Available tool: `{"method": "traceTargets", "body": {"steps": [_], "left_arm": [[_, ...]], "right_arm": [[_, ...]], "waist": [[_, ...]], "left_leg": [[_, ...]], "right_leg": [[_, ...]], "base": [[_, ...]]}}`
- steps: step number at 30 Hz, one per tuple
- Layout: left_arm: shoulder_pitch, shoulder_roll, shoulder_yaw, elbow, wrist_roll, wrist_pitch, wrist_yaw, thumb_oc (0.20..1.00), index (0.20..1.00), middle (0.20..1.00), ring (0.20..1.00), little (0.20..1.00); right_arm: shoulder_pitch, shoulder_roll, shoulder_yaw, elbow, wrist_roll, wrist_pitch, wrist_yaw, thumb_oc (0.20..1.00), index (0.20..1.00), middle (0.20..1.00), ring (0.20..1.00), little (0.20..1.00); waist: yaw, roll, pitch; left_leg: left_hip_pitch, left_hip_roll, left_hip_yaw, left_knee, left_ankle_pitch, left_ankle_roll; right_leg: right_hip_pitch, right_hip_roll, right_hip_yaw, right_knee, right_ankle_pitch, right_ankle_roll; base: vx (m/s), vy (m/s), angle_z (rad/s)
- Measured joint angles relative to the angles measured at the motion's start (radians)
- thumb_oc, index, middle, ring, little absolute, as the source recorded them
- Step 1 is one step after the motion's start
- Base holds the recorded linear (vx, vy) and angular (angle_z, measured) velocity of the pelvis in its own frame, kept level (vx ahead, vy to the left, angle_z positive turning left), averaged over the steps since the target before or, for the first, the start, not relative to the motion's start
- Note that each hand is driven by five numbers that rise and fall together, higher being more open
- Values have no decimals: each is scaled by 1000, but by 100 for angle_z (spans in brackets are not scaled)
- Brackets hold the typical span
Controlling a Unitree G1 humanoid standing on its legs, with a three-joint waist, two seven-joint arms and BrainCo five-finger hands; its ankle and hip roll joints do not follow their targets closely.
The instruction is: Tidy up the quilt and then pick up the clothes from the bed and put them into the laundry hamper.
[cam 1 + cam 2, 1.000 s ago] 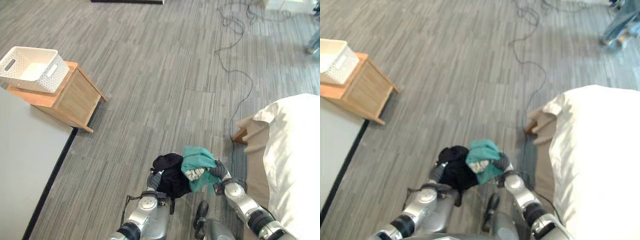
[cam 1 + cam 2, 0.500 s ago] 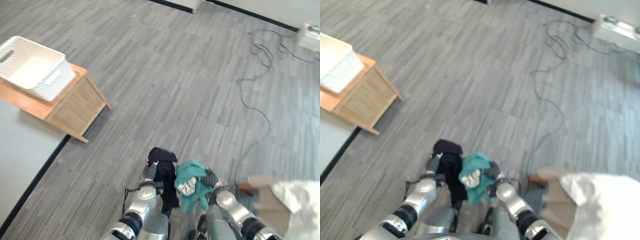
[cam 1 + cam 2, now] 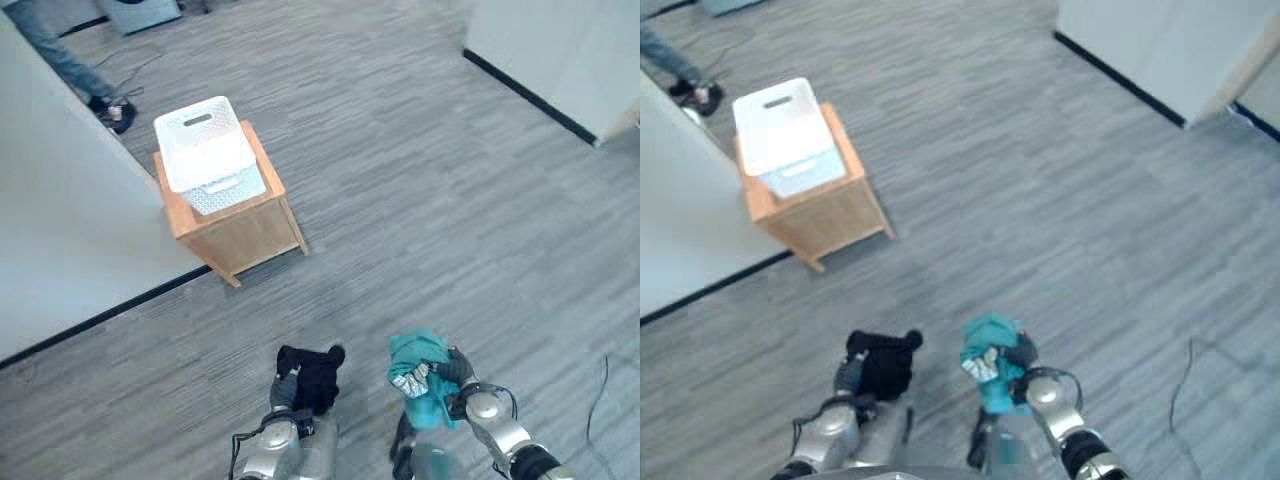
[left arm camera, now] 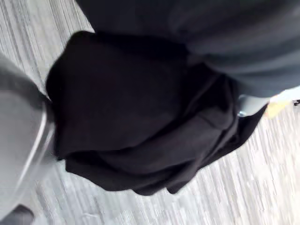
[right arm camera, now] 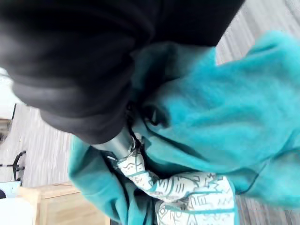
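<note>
Low in the head views, the left hand (image 3: 287,388) is curled round a black garment (image 3: 312,375) and the right hand (image 3: 455,370) clutches a teal garment (image 3: 420,372), apart. Bare grey floor (image 3: 420,200) lies ahead; at 11 o'clock the white hamper (image 3: 208,152) tops a wooden cabinet (image 3: 240,228), beside a wall (image 3: 60,210).

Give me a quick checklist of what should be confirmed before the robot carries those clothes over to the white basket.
1. Left hand holding the black garment: ok.
2. Right hand holding the teal garment: ok.
3. White laundry hamper in sight on the wooden cabinet: ok.
4. Grey floor between robot and cabinet free of obstacles: ok.
5. Hamper empty: ok.
6. Person beside the cabinet standing clear: cannot tell.
</note>
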Motion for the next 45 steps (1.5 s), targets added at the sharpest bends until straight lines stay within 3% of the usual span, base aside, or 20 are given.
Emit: {"method": "traceTargets", "body": {"steps": [5,7,8,10,12,14,17,18,20,22,24,26,28,30,32,37,40,42,44,45], "left_arm": [[4,22,35,-28,28,8,8,200,200,200,200,200],[4,32,48,-22,34,11,15,200,200,200,200,200],[38,15,62,-13,31,24,21,200,200,200,200,200],[67,21,48,-1,28,29,22,200,200,200,200,200],[54,47,20,5,29,33,23,200,200,200,200,200],[25,47,17,4,29,33,25,200,200,200,200,200],[-15,46,38,-1,28,26,38,200,200,200,200,200],[-40,61,37,-17,30,15,33,200,200,200,200,200],[-62,68,39,-23,31,2,33,200,200,200,200,200],[-88,80,36,-24,31,-1,41,200,200,200,200,200],[-66,100,42,-22,33,-4,39,200,200,200,200,200],[6,81,41,-21,33,-1,39,200,200,200,200,200],[24,58,67,-99,38,-3,11,200,200,200,200,200],[34,88,81,-113,41,-15,-12,200,200,200,200,200],[48,104,88,-103,48,1,-30,200,200,200,200,200],[62,89,99,-88,86,15,-48,200,200,200,200,200],[76,92,112,-79,87,19,-55,200,200,200,200,200],[88,84,106,-43,88,32,-62,200,200,200,200,200],[79,123,106,-35,98,34,-64,200,200,200,200,200],[67,138,100,-38,112,35,-61,200,200,200,200,200]], "right_arm": [[-64,37,41,6,1,-4,0,200,200,200,200,200],[-74,66,39,5,1,-4,-1,200,200,200,200,200],[-73,79,45,3,0,-6,-1,200,200,200,200,200],[-26,102,46,-13,0,-8,-8,200,200,200,200,200],[-14,100,46,-16,1,-11,-3,200,200,200,200,200],[-36,95,39,-27,1,-11,-1,200,200,200,200,200],[-28,31,46,-115,8,-21,55,200,200,200,200,200],[-23,29,49,-166,-1,-49,57,200,200,200,200,200],[-16,24,51,-173,-1,-83,58,200,200,200,200,200],[11,7,50,-174,0,-63,56,200,200,200,200,200],[16,25,53,-156,-1,-58,60,200,200,200,200,200],[32,9,50,-114,-1,-43,58,200,200,200,200,200],[139,-136,-13,-349,34,-22,152,200,200,200,200,200],[123,-214,-41,-376,81,-22,183,200,200,200,200,200],[78,-203,-69,-347,88,-18,186,200,200,200,200,200],[19,-135,-23,-280,86,-20,191,200,200,200,200,200],[27,-71,7,-218,82,-20,198,200,200,200,200,200],[72,-42,7,-188,79,-28,194,200,200,200,200,200],[86,-22,15,-204,78,-28,198,200,200,200,200,200],[84,-19,8,-204,78,-28,198,200,200,200,200,200]], "waist": [[29,-4,-4],[29,-37,-10],[27,-4,-23],[20,-9,-41],[-27,-29,-50],[-36,-12,-44],[-62,60,-35],[-90,73,-28],[-112,59,-30],[-139,27,-44],[-125,-12,-46],[-118,15,-63],[-127,-13,-47],[-102,-90,-13],[-99,-133,6],[-106,-38,11],[-90,-40,-41],[-108,-20,-69],[-128,-48,-80],[-141,-38,-75]], "left_leg": [[-38,-61,251,-622,45,18],[-31,-101,312,-651,66,58],[49,-119,291,-646,78,182],[159,-135,218,-736,194,191],[256,-171,139,-773,173,178],[312,-170,91,-785,122,173],[400,-102,-7,-808,104,148],[426,-64,-48,-812,112,124],[458,-59,-58,-822,100,106],[501,-29,-163,-837,20,-6],[556,-13,-160,-843,2,-48],[568,81,-97,-759,-9,-63],[296,120,-85,-354,54,-109],[150,133,-27,-147,52,-102],[90,102,114,-267,7,-98],[67,31,343,-680,137,-46],[82,12,313,-702,168,7],[179,-5,297,-743,178,73],[314,-88,246,-815,159,118],[337,-97,212,-828,154,125]], "right_leg": [[207,127,-135,-83,-130,81],[241,145,-151,-75,-165,131],[233,149,-146,123,-210,156],[162,90,-153,452,-194,198],[23,-64,-144,847,-75,243],[-72,-118,-90,901,-81,238],[-229,-146,-46,763,-128,215],[-244,-132,-40,453,-110,223],[-263,-163,12,279,-74,242],[-237,-156,243,-23,1,252],[-223,-148,233,-9,191,180],[-190,-64,208,61,187,121],[-146,-58,108,27,148,84],[-94,-48,84,-40,141,48],[-34,-33,47,-111,140,42],[88,36,-88,-116,49,60],[160,43,-125,-104,-27,114],[122,-53,-129,261,-110,209],[-90,-221,-4,848,-36,271],[-132,-225,23,902,-37,271]], "base": [[745,78,65],[638,235,29],[550,172,7],[406,108,32],[526,111,98],[503,7,77],[491,-193,77],[588,-282,115],[659,-295,143],[582,-251,157],[359,-192,57],[389,-420,20],[222,-389,102],[289,-125,63],[464,27,42],[508,94,49],[471,181,43],[524,244,68],[563,183,97],[535,23,135]]}}
